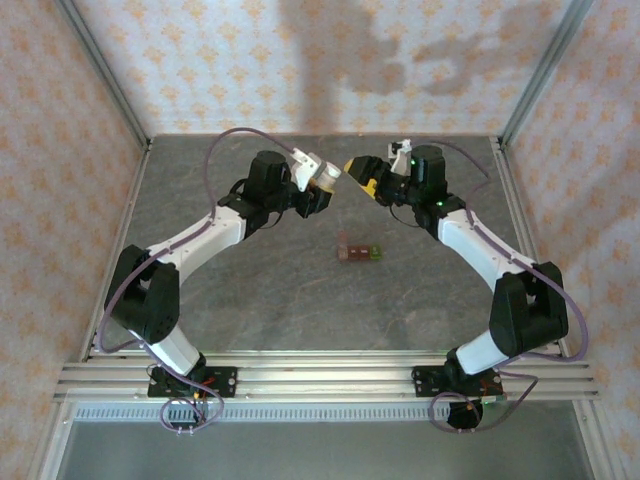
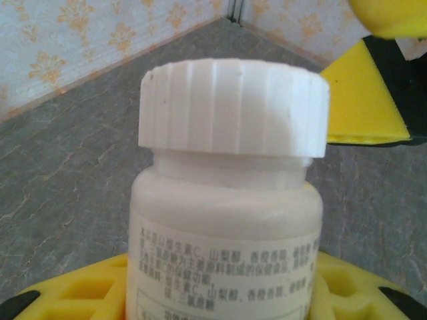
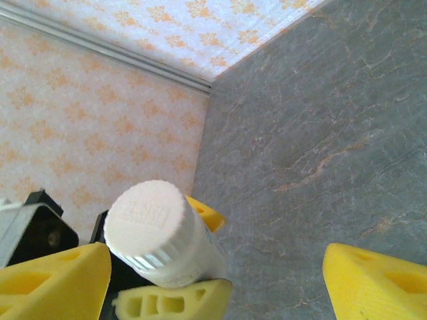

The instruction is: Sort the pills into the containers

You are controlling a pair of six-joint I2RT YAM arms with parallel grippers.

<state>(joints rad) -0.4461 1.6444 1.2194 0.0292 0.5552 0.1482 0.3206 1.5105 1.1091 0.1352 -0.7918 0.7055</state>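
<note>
the left claw [image 1: 318, 183] is clenched on the body of a white bottle [image 2: 227, 227], held up at the far middle of the scene. the bottle's long axis is roughly level and its ribbed cap [image 3: 147, 217] points right. the right claw [image 1: 362, 172] faces that cap end-on, jaws spread wide and holding nothing. the cap sits off-centre in the gap, just beside one yellow finger [image 3: 53, 283]. i judge the right arm best placed to unscrew it. the containers [image 1: 358, 251] sit on the table [image 1: 250, 300], nearer than both claws.
</note>
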